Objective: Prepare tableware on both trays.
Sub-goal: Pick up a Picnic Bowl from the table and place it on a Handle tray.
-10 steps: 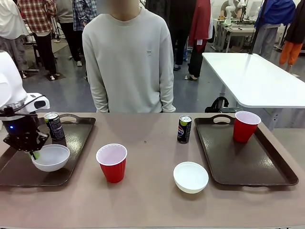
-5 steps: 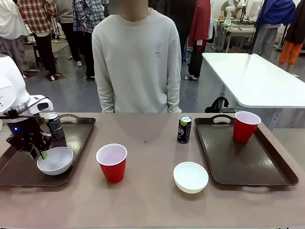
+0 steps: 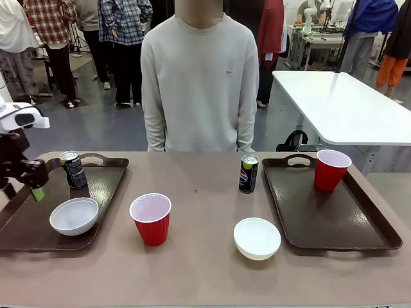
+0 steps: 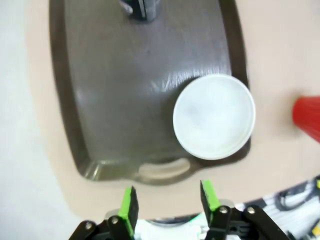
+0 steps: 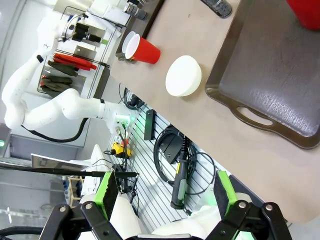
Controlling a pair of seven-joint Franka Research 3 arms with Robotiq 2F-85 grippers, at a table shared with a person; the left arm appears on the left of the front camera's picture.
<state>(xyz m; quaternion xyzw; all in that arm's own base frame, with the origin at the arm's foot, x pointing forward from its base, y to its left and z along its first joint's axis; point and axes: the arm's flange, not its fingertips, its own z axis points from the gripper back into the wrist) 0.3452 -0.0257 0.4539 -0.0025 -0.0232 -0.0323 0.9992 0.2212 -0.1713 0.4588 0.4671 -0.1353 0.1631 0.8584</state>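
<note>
- My left gripper [image 4: 169, 202] hangs above the left end of the left tray [image 3: 106, 192]. Its green pads stand apart with nothing between them.
- My right gripper [image 5: 164, 189] is raised off the near side of the table, clear of it. Its fingers are spread wide and it holds nothing.
- The left tray carries the left bowl [image 3: 74, 215] in its near half, upright and close to the near rim.
- The left can [image 3: 73, 169] stands upright on the same tray, at the far side beside the cut-out handle and well apart from the bowl.
- The middle cup [image 3: 151, 219], red with a pale inside, stands mouth up on the bare table just right of the left tray.
- The middle can [image 3: 248, 173] stands upright on the table, just left of the right tray's [image 3: 334, 221] far corner. It is not on the tray.
- The right bowl [image 3: 257, 237] sits on the table near me, just left of the right tray's near corner.
- The right cup [image 3: 331, 169] stands upright on the right tray at its far end, beside the handle.
- A person [image 3: 200, 83] in a pale sweater stands at the far side of the table, arms down.
</note>
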